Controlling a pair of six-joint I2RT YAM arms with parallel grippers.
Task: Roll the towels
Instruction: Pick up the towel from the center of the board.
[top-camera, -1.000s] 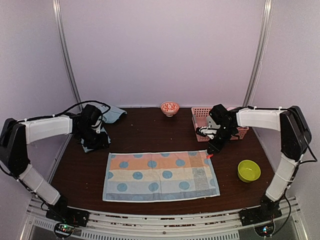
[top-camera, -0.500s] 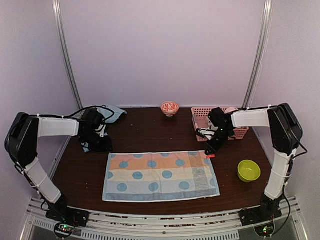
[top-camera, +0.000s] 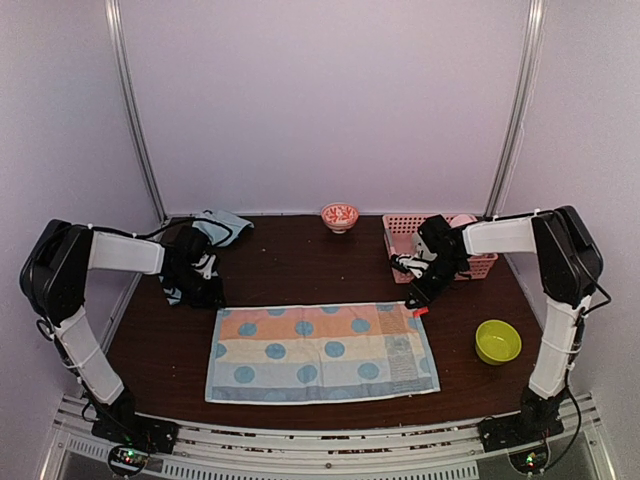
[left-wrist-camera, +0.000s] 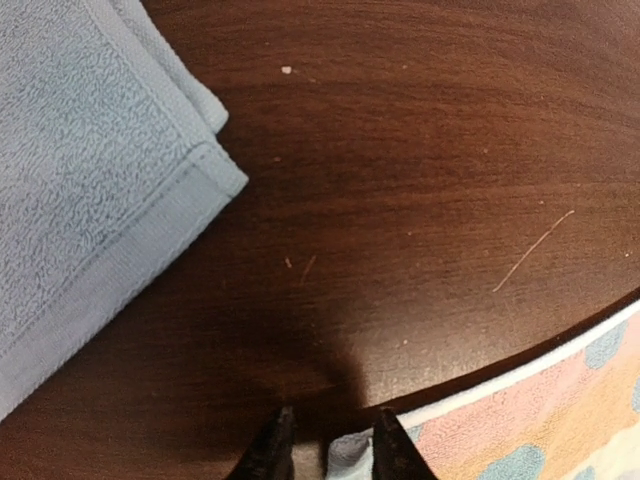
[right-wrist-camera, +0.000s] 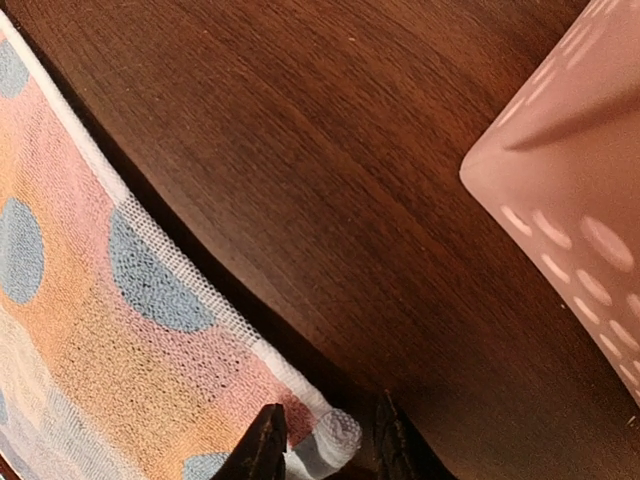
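- Spotted towel (top-camera: 322, 351) lies flat mid-tabletop (top-camera: 300, 265)
- Left end effector (left-wrist-camera: 325, 448) is closing on its far-left corner
- Right end effector (right-wrist-camera: 322, 443) is closing on the far-right corner
- Plain towel (left-wrist-camera: 85, 165) sits folded just beyond the left end effector

White arm links, black joints, black cables

The plain towel (top-camera: 222, 228) lies mostly hidden behind the left arm; whether either arm's jaws pinch cloth is unclear.

Spotted towel (top-camera: 322, 352) front centre on table (top-camera: 300, 265), plain towel (top-camera: 222, 228) back left, basket (top-camera: 408, 234) probably back right.
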